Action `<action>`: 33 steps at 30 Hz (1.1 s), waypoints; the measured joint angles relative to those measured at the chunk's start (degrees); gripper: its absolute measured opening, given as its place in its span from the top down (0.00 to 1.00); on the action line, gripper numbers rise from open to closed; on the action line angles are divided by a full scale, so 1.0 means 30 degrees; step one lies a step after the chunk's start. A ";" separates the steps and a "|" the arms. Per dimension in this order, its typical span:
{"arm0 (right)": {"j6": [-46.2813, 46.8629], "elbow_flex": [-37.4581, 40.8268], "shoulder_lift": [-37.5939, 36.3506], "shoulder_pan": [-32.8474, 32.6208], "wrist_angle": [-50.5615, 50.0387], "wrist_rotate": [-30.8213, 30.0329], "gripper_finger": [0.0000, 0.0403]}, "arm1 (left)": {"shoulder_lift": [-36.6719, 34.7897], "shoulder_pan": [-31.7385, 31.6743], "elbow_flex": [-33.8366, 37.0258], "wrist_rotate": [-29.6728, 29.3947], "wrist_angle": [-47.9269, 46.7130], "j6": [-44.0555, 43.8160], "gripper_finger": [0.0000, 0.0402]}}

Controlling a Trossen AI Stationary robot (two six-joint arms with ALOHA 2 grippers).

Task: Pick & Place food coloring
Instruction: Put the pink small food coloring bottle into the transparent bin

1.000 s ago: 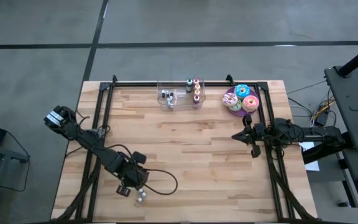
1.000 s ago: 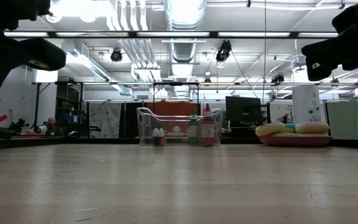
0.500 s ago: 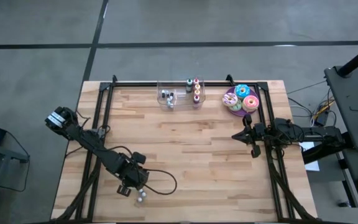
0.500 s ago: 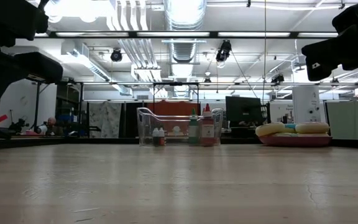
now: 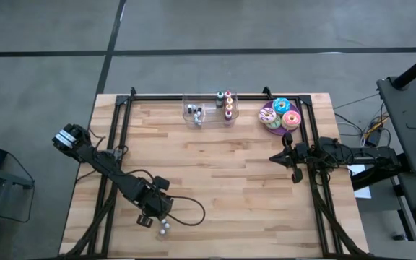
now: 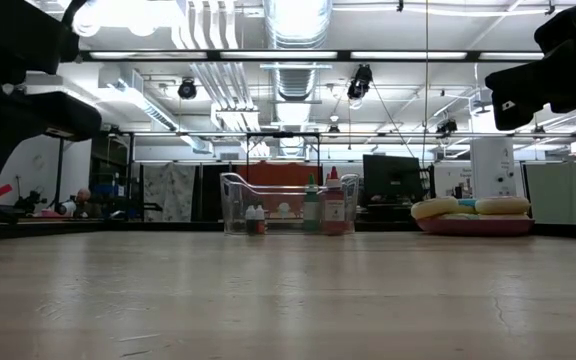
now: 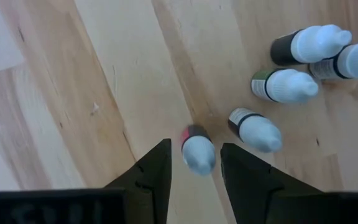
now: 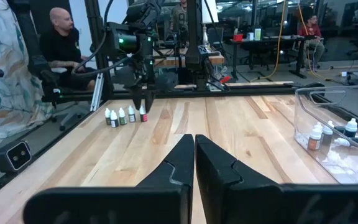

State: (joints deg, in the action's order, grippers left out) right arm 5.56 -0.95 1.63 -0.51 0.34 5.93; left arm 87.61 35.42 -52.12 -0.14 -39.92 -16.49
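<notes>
The food coloring is several tiny dropper bottles with white caps and coloured labels, standing upright in a cluster (image 5: 163, 227) near the table's near-left corner. My left gripper (image 7: 194, 162) points down over them, open. Its fingers stand on either side of the red-labelled bottle (image 7: 197, 154) with a gap on each side. The other bottles (image 7: 284, 85) stand just beyond it. The right wrist view shows that cluster (image 8: 122, 116) under the left gripper (image 8: 143, 102). My right gripper (image 8: 194, 158) is shut and waits above the table's right edge (image 5: 286, 157).
A clear bin (image 5: 197, 112) at the far edge holds a few small bottles (image 8: 316, 138). Taller bottles with coloured caps (image 5: 227, 103) stand inside it too. A plate of frosted doughnuts (image 5: 280, 115) lies at the far right. A black frame rail (image 5: 114, 144) runs along the table's sides. People sit beyond the table (image 8: 58, 43).
My left gripper has sunk a little toward the bottles. The bottles and the right arm have kept still.
</notes>
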 joint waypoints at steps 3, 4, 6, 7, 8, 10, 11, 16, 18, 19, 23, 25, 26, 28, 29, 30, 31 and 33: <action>0.0000 0.0000 0.0000 -0.0001 0.0000 0.0006 0.98 | 0.0007 0.0000 0.0228 0.0007 0.0416 -0.0052 0.73; 0.0000 0.0000 0.0000 -0.0001 0.0000 0.0007 0.98 | 0.0007 0.0000 0.0281 0.0004 0.0495 -0.0117 0.73; 0.0000 0.0000 0.0000 0.0001 0.0000 0.0007 0.98 | 0.0015 -0.0015 0.0284 0.0007 0.0513 -0.0197 0.73; 0.0000 0.0000 0.0000 0.0000 0.0000 0.0000 0.98 | 0.0015 -0.0015 0.0284 0.0007 0.0524 -0.0204 0.73; 0.0000 0.0001 0.0000 0.0002 0.0000 0.0007 0.98 | 0.0015 -0.0015 0.0284 0.0007 0.0521 -0.0201 0.73; 0.0000 0.0000 0.0000 0.0002 0.0000 0.0000 0.98 | 0.0015 -0.0015 0.0284 0.0007 0.0517 -0.0131 0.73; 0.0000 0.0000 0.0000 0.0000 0.0000 0.0000 0.98 | 0.0015 -0.0015 0.0284 0.0014 0.0517 -0.0109 0.73; 0.0000 0.0000 0.0000 -0.0001 0.0000 0.0007 0.98 | 0.0015 -0.0015 0.0313 0.0180 0.0502 -0.0131 0.77; 0.0000 0.0004 0.0000 0.0002 0.0000 0.0000 0.98 | 0.0015 -0.0015 0.0313 0.0197 0.0502 -0.0138 0.81; 0.0000 0.0000 0.0000 -0.0001 0.0000 0.0004 0.98 | 0.0015 -0.0015 0.0313 0.0204 0.0502 -0.0146 0.83; 0.0000 0.0000 0.0000 0.0002 0.0000 0.0007 0.98 | 0.0015 -0.0015 0.0273 0.0226 0.0488 -0.0153 0.91; 0.0000 0.0000 0.0000 0.0003 -0.0003 0.0003 0.98 | 0.0015 -0.0032 0.0212 0.0228 0.0480 -0.0162 0.92; -0.0001 0.0001 0.0000 0.0000 0.0000 0.0001 0.98 | 0.0015 -0.0080 0.0160 0.0236 0.0414 -0.0168 0.93; 0.0000 0.0000 0.0000 -0.0001 0.0000 0.0007 0.98 | 0.0015 -0.0247 -0.0051 0.0313 0.0153 -0.0182 0.93; 0.0000 0.0000 0.0000 0.0006 0.0000 0.0007 0.98 | 0.0001 -0.0371 -0.0196 0.0313 -0.0036 -0.0204 0.93; 0.0000 0.0003 0.0000 0.0002 0.0000 0.0001 0.98 | 0.0000 -0.0548 -0.0372 0.0374 -0.0331 -0.0219 0.92; 0.0000 0.0000 0.0000 -0.0001 0.0000 0.0007 0.98 | 0.0000 -0.0746 -0.0571 0.0471 -0.0600 -0.0223 0.92; 0.0000 0.0004 0.0000 0.0002 0.0000 0.0000 0.98 | 0.0000 -0.1226 -0.1092 0.0819 -0.1206 -0.0226 0.92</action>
State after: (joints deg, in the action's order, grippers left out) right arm 5.56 -0.94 1.63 -0.50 0.34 5.93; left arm 87.61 31.74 -55.39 2.32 -43.54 -17.17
